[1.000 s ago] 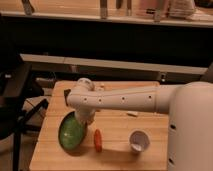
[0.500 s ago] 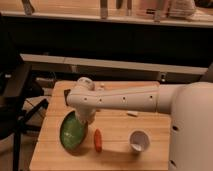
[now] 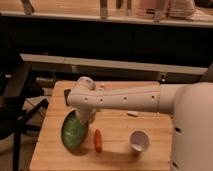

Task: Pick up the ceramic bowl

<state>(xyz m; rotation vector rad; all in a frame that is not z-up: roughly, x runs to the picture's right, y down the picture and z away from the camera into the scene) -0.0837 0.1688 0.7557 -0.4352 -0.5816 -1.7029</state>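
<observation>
Here the wide, shallow green glazed ceramic bowl (image 3: 74,131) hangs from the gripper over the left half of the pale wooden table (image 3: 115,152), tipped so that its paler inside faces the camera. Against the picture from half a second ago, the bowl and the arm have shifted slightly to the right; everything around them sits in the same place. The gripper (image 3: 88,119) hangs at the bowl's upper right rim, at the end of the white perforated arm (image 3: 120,99) that reaches in from the right above the bowl. Its fingers are pinching the rim. Just right of the bowl, nearly touching its lower edge, lies a small orange carrot-shaped thing (image 3: 98,140). Farther right of the bowl, well apart from it, a small white cup (image 3: 139,140) stands upright near the robot's white body (image 3: 192,130).
</observation>
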